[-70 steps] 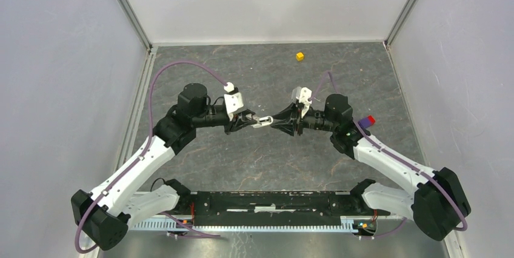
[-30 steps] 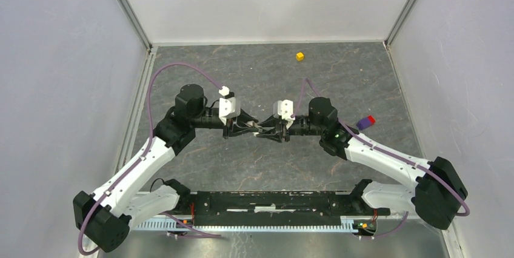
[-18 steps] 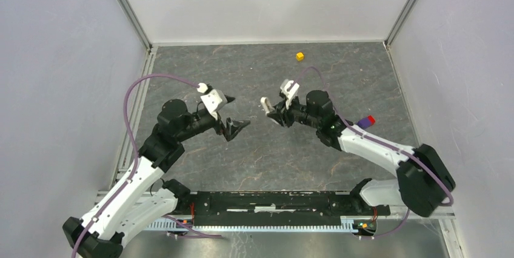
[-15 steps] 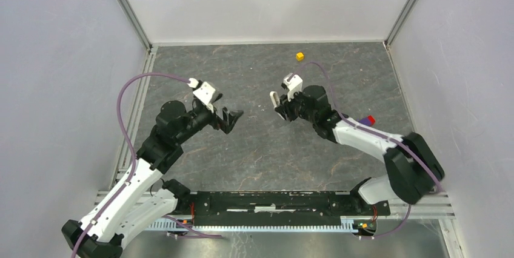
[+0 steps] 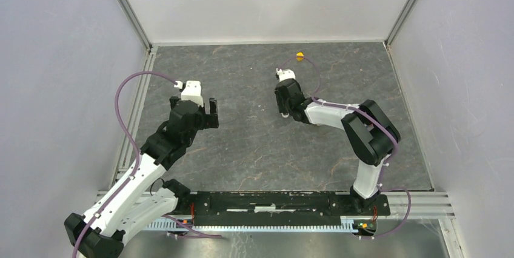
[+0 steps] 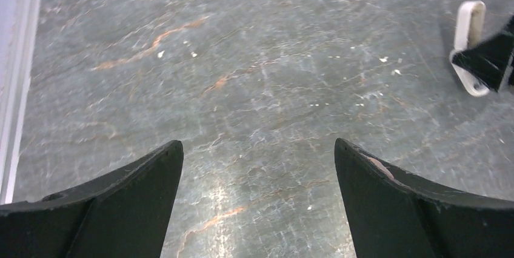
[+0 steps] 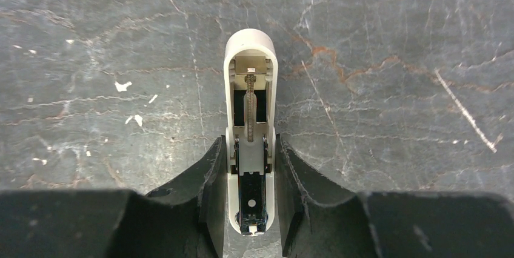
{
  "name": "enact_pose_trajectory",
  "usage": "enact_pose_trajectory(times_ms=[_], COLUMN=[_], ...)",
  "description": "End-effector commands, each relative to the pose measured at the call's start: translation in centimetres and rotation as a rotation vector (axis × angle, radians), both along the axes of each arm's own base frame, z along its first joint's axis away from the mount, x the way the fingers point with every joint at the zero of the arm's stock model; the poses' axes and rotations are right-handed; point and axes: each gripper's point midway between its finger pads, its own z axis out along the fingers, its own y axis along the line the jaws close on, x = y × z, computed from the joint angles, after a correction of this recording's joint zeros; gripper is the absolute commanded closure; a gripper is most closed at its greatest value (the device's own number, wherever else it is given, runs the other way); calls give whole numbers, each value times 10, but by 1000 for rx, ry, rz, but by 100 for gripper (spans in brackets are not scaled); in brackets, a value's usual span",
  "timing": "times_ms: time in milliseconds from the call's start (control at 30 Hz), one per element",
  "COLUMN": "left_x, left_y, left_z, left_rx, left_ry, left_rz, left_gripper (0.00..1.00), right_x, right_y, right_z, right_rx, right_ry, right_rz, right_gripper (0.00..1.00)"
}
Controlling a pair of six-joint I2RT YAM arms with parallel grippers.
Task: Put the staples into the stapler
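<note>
**Workspace from above, with both wrist views.** The left gripper (image 6: 257,147) hung over the left half of the grey, marble-veined table top (image 5: 254,149). Its two dark fingers (image 6: 121,203) were spread wide apart with only bare table between them.

The right gripper (image 7: 250,146) was over the far-centre part of the table, well apart from the left one. Its fingers (image 7: 209,173) were clamped on the two long sides of the small white plastic stapler (image 7: 250,58). The stapler's rounded end projected beyond the fingertips. Its open face was turned toward the right wrist camera, showing the inner channel with a thin coiled spring rod along its middle. Whether the stapler touched the table could not be told.

A small yellow cube (image 5: 299,57) lay near the far edge of the table, beyond the right gripper.
</note>
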Motion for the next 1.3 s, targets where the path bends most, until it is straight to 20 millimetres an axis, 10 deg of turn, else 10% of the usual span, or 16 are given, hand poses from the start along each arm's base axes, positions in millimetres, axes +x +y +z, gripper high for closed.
enact_pose_trajectory(times_ms=[0,300,567,967,1267], left_x=[0,1,0,0,-1], left_y=[29,36,41,40,43], left_z=[0,-8,-12,-12,-14], left_rx=[-7,8,31,30,52], left_ry=[-7,23,41,43,45], left_rz=[205,269,301,298,301], left_gripper=[0,0,0,0,0], right_x=[7,-3,-14,-83,-93], right_y=[2,8,-6,-61,-110], right_z=[-1,-15,40,10,-21], right_rx=[-2,24,13,-28,-133], right_ry=[-24,8,-65,68,118], right_rz=[-129,-207,-152,-83,-160], right_gripper=[80,63,27,66,73])
